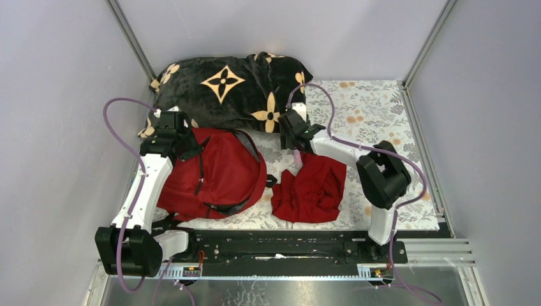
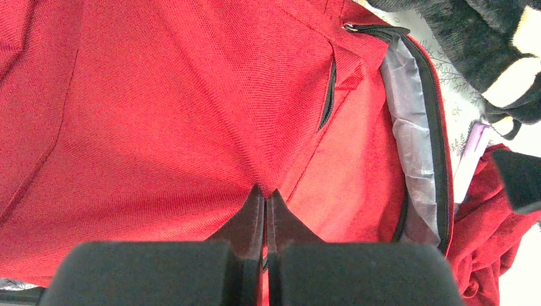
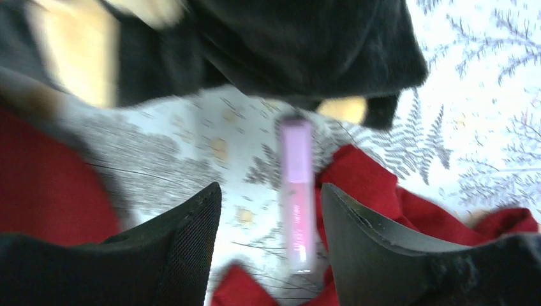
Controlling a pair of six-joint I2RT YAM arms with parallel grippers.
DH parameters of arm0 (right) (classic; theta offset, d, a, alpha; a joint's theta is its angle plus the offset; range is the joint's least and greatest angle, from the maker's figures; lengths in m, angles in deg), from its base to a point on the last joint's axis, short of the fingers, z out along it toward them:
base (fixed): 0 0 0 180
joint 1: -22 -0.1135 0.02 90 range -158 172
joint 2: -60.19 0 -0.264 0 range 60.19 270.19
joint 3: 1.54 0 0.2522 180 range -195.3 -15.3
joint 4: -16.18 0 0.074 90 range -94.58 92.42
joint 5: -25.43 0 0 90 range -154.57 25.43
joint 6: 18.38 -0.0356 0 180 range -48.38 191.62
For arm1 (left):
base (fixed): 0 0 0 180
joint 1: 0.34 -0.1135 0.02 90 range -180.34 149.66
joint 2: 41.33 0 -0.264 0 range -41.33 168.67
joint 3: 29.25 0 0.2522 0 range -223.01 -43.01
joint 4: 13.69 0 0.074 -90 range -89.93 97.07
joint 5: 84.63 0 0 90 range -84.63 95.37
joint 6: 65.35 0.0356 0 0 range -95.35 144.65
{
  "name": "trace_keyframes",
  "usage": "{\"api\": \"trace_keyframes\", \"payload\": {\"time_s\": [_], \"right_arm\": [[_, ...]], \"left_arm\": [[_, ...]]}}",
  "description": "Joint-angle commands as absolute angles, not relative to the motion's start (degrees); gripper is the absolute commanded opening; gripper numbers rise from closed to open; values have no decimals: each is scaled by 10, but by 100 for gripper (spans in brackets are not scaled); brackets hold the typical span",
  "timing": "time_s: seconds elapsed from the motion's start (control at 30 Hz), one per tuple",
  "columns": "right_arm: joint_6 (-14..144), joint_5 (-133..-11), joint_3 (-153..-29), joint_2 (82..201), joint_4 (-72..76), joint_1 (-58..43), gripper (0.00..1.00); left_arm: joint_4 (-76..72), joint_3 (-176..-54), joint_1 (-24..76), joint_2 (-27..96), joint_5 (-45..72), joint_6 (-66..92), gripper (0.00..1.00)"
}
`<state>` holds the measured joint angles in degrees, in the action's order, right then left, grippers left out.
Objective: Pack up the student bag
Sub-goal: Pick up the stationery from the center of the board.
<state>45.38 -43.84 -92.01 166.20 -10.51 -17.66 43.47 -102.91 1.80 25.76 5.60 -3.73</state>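
The red student bag [image 1: 220,175] lies on the left of the table, its zipper open and grey lining [image 2: 408,127] showing. My left gripper [image 1: 190,145] is shut, pinching a fold of the bag's red fabric [image 2: 191,95] at its tips [image 2: 265,192]. My right gripper [image 1: 295,141] is open and empty, its jaws standing wide apart [image 3: 269,189] above a pink tube [image 3: 298,197] that lies on the table between them. The tube [image 1: 297,157] rests beside the dark-red cloth [image 1: 309,191] and also shows in the left wrist view [image 2: 471,153].
A black plush blanket with tan flower motifs [image 1: 229,89] lies at the back, close behind both grippers [image 3: 287,44]. The dark-red cloth [image 3: 376,185] is bunched right of the bag. The fern-patterned table cover [image 1: 376,115] extends to the right. Grey walls enclose three sides.
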Motion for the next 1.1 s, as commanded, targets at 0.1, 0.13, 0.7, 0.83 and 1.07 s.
{"api": "trace_keyframes", "payload": {"time_s": [0.1,0.13,0.7,0.83,1.07], "right_arm": [[532,-380,-950,1724,-176,-183,65],[532,-379,-952,1730,-177,-183,65],[556,-434,-976,1763,-145,-183,58],[555,-447,-976,1769,-141,-183,58],[560,-484,-962,1767,-127,-184,58]], "left_arm": [[388,-1021,16,243,69,-43,0],[388,-1021,16,242,68,-43,0],[381,-1019,16,248,73,-44,0],[379,-1015,16,251,75,-45,0],[376,-1015,16,255,79,-46,0]]}}
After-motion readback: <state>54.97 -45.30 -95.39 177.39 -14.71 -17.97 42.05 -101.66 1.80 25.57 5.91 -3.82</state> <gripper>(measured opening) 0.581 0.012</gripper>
